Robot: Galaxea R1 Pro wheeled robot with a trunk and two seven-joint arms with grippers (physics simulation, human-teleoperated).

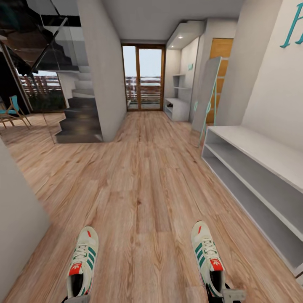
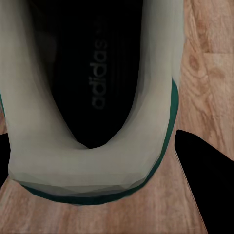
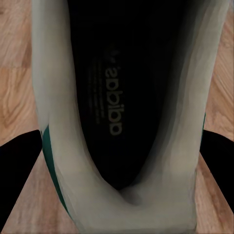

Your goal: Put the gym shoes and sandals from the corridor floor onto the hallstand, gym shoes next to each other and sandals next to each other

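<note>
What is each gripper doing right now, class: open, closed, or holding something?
Left gripper: shut on the left gym shoe.
Right gripper: shut on the right gym shoe.

open corridor floor (image 1: 147, 176), white bench (image 1: 252, 168) (right side)

Little of the robot's body shows. In the head view, a pale grey angular bracket with small dark screw holes sits atop the right gripper (image 1: 227, 294), over black parts. The left gripper (image 1: 78, 298) shows a similar grey plate edge. The wrist views show matte black fingers (image 2: 207, 180), broad and unmarked.
</note>
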